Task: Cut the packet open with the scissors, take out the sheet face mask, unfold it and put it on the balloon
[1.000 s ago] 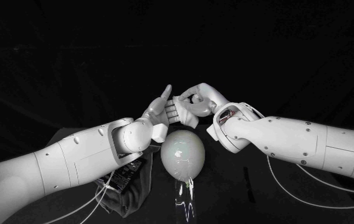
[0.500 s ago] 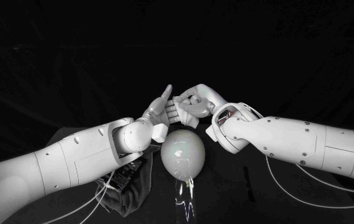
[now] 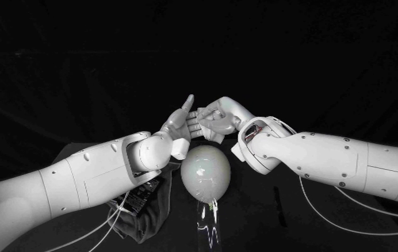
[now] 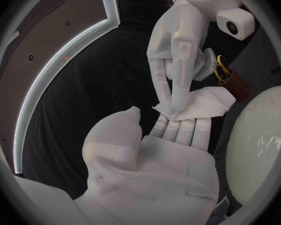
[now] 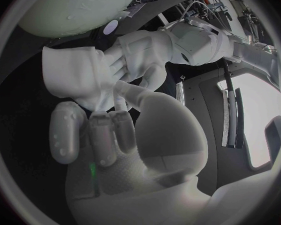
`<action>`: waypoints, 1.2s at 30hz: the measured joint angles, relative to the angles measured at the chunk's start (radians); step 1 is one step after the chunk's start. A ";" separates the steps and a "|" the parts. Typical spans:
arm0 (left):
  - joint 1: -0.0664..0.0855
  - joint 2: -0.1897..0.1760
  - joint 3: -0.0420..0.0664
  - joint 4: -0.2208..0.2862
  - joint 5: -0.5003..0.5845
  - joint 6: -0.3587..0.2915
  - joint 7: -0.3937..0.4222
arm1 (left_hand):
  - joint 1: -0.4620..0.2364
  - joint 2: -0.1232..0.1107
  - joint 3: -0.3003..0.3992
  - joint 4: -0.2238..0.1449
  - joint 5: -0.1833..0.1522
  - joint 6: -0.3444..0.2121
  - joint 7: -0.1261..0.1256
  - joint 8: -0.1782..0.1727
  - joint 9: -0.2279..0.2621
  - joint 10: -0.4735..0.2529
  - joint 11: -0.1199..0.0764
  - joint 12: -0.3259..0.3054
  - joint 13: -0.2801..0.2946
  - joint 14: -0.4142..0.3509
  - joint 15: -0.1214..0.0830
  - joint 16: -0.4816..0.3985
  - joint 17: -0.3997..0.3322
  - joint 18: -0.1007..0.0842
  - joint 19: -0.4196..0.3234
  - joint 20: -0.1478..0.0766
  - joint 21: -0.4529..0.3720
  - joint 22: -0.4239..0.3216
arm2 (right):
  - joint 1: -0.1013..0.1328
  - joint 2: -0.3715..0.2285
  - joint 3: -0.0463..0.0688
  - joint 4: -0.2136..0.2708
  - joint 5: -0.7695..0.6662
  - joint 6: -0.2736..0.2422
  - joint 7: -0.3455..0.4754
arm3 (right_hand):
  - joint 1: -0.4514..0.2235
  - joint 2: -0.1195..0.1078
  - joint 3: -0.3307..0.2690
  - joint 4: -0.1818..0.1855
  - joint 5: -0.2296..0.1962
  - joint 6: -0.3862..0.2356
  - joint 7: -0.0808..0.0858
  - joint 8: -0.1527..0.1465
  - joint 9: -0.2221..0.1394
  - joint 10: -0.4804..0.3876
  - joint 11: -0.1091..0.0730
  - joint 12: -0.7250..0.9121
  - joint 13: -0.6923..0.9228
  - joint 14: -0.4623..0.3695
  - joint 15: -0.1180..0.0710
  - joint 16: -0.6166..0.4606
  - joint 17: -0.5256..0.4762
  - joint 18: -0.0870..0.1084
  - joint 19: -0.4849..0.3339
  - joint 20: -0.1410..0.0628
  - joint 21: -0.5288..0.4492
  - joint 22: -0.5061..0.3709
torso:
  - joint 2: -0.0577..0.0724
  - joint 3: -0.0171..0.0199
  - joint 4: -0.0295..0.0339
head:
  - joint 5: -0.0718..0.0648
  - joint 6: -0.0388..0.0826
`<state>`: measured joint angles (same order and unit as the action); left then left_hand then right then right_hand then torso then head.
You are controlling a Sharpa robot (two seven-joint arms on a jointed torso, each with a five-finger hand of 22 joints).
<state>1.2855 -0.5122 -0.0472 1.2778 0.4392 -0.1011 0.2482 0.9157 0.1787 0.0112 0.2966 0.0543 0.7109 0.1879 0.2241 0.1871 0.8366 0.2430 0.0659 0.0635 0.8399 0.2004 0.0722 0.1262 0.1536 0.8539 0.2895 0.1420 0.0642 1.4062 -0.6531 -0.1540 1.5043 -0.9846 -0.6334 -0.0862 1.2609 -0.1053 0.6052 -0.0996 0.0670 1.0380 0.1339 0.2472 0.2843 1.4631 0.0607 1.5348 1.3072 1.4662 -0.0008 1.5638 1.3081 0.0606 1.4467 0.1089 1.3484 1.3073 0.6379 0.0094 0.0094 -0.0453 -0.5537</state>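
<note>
Watching the feeds, I see both hands meeting just above the balloon (image 3: pixel 205 174), with the mask (image 4: pixel 206 102) between them as a small folded white pad. My right hand (image 3: pixel 219 117) is curled in from the far side, and its fingers (image 4: pixel 168 80) pinch one corner of the pad at the edge. My left hand (image 3: pixel 184 126) is held nearly flat, thumb raised clear, with its fingers (image 4: pixel 181 130) straight and close together under the mask. The sheet lies against their tips, but I cannot tell whether they grip it or only back it. I read that split as deliberate: the flat hand gives a firm surface, so the pinching hand can peel one layer away. Working right over the balloon means the opened sheet need only come straight down. Cutting and taking out look done, and I judge we are at the start of unfolding. The layers will likely cling, so I would draw the corner slowly, ready for the whole pad to lift instead.
</note>
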 measured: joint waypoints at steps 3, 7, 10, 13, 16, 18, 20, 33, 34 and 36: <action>0.000 0.000 0.000 0.000 0.000 0.001 0.000 | 0.000 0.000 0.000 0.000 0.000 0.000 0.000 0.000 0.000 0.000 0.000 0.000 0.000 0.000 0.000 0.000 0.000 0.000 0.000 0.000 0.000 0.000 | 0.000 -0.001 0.000 0.001 0.000 0.009 -0.006 | 0.000 0.000 -0.001 -0.001 0.000 0.000 0.000 0.000 0.000 0.000 0.000 0.000 0.000 0.000 0.000 0.003 0.000 0.000 0.000 0.000 0.000 0.000 | 0.000 -0.0002 0.0003 | 0.000 -0.001; 0.000 0.000 0.000 0.000 0.000 0.001 0.000 | 0.000 0.000 -0.003 -0.003 0.000 0.000 0.000 0.000 0.000 0.000 0.000 0.000 0.000 0.000 0.000 0.000 0.000 0.000 0.000 0.000 0.000 0.000 | -0.001 -0.002 0.000 0.006 0.000 0.023 -0.013 | 0.000 0.000 -0.004 0.002 -0.004 0.000 0.000 0.000 0.001 0.003 -0.004 -0.001 0.000 0.000 0.000 0.004 0.000 0.000 0.000 0.000 0.000 0.000 | 0.000 -0.0003 0.0004 | 0.000 -0.002; 0.000 -0.001 0.000 0.000 0.000 0.002 0.000 | 0.002 0.002 -0.003 -0.003 0.000 0.000 0.000 0.000 0.000 0.000 0.000 0.000 0.000 0.000 0.000 0.000 0.000 0.000 0.000 0.000 0.000 0.000 | -0.001 -0.002 0.000 0.012 0.000 0.031 -0.017 | 0.000 0.000 -0.004 0.002 -0.004 0.000 0.000 0.000 0.001 0.003 -0.004 -0.002 0.000 0.000 0.000 0.004 -0.001 0.000 0.000 0.000 0.000 0.001 | 0.000 -0.0009 0.0006 | -0.001 -0.002; 0.000 -0.001 0.000 0.000 0.000 0.002 0.000 | 0.004 0.004 -0.003 -0.003 0.000 0.000 0.000 0.001 0.000 0.000 0.000 0.000 0.000 0.000 0.000 0.000 0.000 0.007 0.000 0.000 0.000 0.000 | -0.002 -0.003 -0.001 0.020 0.000 0.039 -0.018 | 0.000 0.000 -0.006 -0.001 -0.004 0.000 0.000 0.000 0.001 0.003 -0.004 -0.002 0.001 0.000 0.000 0.004 -0.001 0.000 0.000 0.000 0.000 0.001 | 0.000 -0.0009 0.0008 | -0.002 -0.002; 0.000 -0.001 0.000 0.000 0.000 0.002 0.000 | 0.004 0.004 -0.006 0.000 0.000 0.000 0.000 0.004 0.000 0.000 0.000 0.000 0.000 0.000 0.000 0.000 0.000 0.013 0.001 0.001 0.000 0.001 | -0.002 -0.003 -0.001 0.029 0.000 0.045 -0.018 | 0.000 0.000 -0.006 -0.001 -0.004 0.000 0.000 0.000 0.001 0.003 -0.004 -0.003 0.001 0.000 0.000 0.003 -0.001 0.000 0.000 0.000 0.000 0.001 | 0.000 -0.0010 0.0008 | -0.003 -0.002; 0.000 -0.001 0.000 0.000 0.000 0.002 0.000 | 0.004 0.004 -0.006 0.000 0.000 0.000 0.000 0.004 0.000 0.000 0.000 0.000 0.000 0.000 0.000 0.000 0.000 0.016 0.004 0.004 0.000 0.001 | -0.002 -0.003 -0.001 0.033 0.000 0.046 -0.018 | 0.000 0.000 -0.007 -0.002 -0.004 -0.003 0.001 -0.002 0.001 0.003 -0.004 -0.003 0.001 0.000 0.000 0.003 -0.001 0.000 0.000 0.000 -0.001 0.001 | 0.000 -0.0010 0.0009 | -0.004 -0.001; 0.000 -0.001 0.000 -0.001 0.000 0.002 0.000 | 0.004 0.004 -0.006 0.000 0.000 0.000 0.000 0.004 0.000 0.000 0.000 0.000 0.000 0.000 0.000 0.000 0.000 0.016 0.004 0.004 0.000 0.001 | -0.002 -0.003 -0.001 0.034 0.001 0.047 -0.016 | 0.000 0.000 -0.011 -0.005 -0.004 -0.018 0.003 -0.010 0.000 0.003 -0.004 -0.003 0.001 0.000 0.000 0.003 -0.001 0.000 -0.004 -0.003 -0.001 0.001 | 0.000 -0.0009 0.0009 | -0.004 -0.001; 0.000 0.001 0.000 -0.001 0.000 0.004 -0.001 | 0.008 0.008 -0.008 -0.003 0.000 0.000 0.000 0.004 0.000 0.000 0.000 0.000 0.000 0.000 0.000 0.000 0.000 0.016 0.008 0.000 0.000 0.002 | -0.002 0.009 -0.001 0.023 0.020 0.047 0.009 | 0.009 -0.001 -0.008 -0.014 -0.009 -0.088 0.030 -0.062 -0.019 0.003 0.014 0.000 0.001 -0.001 0.007 0.000 0.000 0.000 0.000 0.001 -0.001 0.000 | 0.000 -0.0001 0.0009 | -0.002 0.000; 0.000 0.001 0.000 -0.001 0.000 0.004 -0.001 | 0.008 0.008 -0.008 -0.003 0.000 0.000 0.000 0.004 0.000 0.000 0.000 0.000 0.000 0.000 0.000 0.000 0.000 0.016 0.008 0.000 0.000 0.002 | -0.002 0.010 -0.001 0.021 0.022 0.047 0.011 | 0.009 -0.001 -0.008 -0.014 -0.009 -0.090 0.028 -0.062 -0.019 0.003 0.014 0.000 0.001 -0.001 0.007 0.000 0.000 0.000 0.000 0.001 -0.001 0.000 | 0.000 0.0000 0.0009 | -0.002 0.000; 0.000 0.001 0.000 -0.001 0.000 0.004 -0.001 | 0.008 0.008 -0.008 -0.003 0.000 0.000 0.000 0.004 0.000 0.000 0.000 0.000 0.000 0.000 0.000 0.000 0.000 0.016 0.008 0.000 0.000 0.002 | -0.002 0.012 -0.001 0.018 0.027 0.048 0.014 | 0.009 -0.001 -0.008 -0.014 -0.009 -0.094 0.025 -0.062 -0.020 0.003 0.014 0.000 0.000 -0.001 0.007 0.003 0.000 0.000 0.000 0.001 -0.001 0.000 | 0.000 0.0001 0.0009 | -0.002 0.000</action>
<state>1.2856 -0.5111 -0.0472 1.2764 0.4390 -0.0969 0.2471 0.9241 0.1871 0.0028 0.2938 0.0543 0.7109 0.1879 0.2280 0.1870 0.8366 0.2429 0.0659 0.0635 0.8398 0.2004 0.0723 0.1262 0.1696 0.8617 0.2896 0.1421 0.0663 1.4040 -0.6409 -0.1549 1.5221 -0.9577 -0.5849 -0.0725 1.2700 -0.1066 0.5976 -0.1132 0.0577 0.9443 0.1593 0.1848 0.2639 1.4658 0.0746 1.5352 1.3076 1.4653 0.0061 1.5668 1.3081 0.0605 1.4466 0.1095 1.3474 1.3073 0.6378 0.0095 0.0103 -0.0476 -0.5535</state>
